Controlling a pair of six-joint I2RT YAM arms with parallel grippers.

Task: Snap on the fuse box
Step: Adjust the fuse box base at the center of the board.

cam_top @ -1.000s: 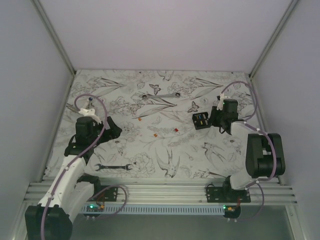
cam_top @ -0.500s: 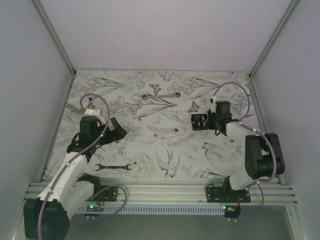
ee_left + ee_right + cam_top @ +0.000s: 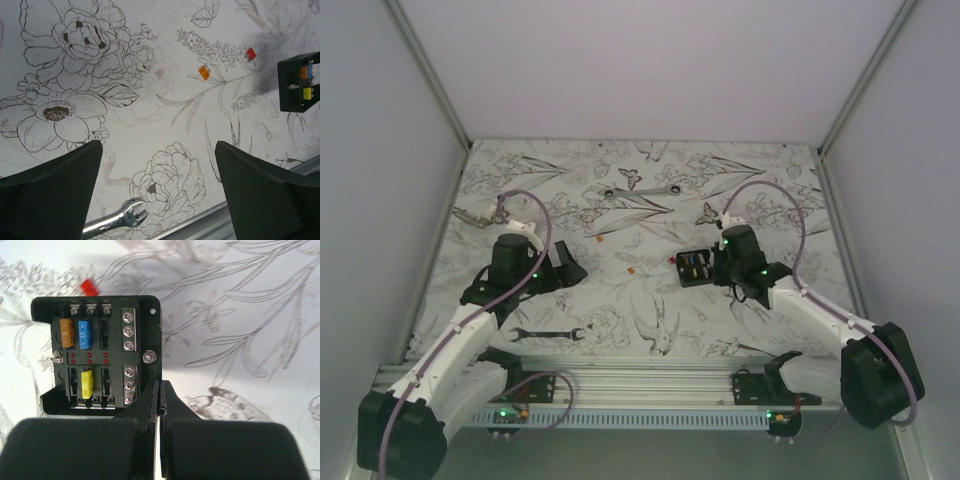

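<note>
Table (image 3: 770, 190): covered by a floral cloth.
Left gripper (image 3: 159, 146): spread wide, nothing held, hung above the cloth.
Right gripper (image 3: 160, 390): pinched narrow on the near wall of the fuse box.
Fuse box (image 3: 95, 355): held right of centre, fuses exposed — nothing is seen snapped on, so the main step is judged undone.
Loose fuses (image 3: 202, 71): lying near the fuse box, apart from it — judged untouched.

The left hand (image 3: 159, 150) is held wide open, its arm extended forward. The right hand (image 3: 160, 390) is clamped on the fuse box (image 3: 95, 355) at its edge, the arm angled inward.
</note>
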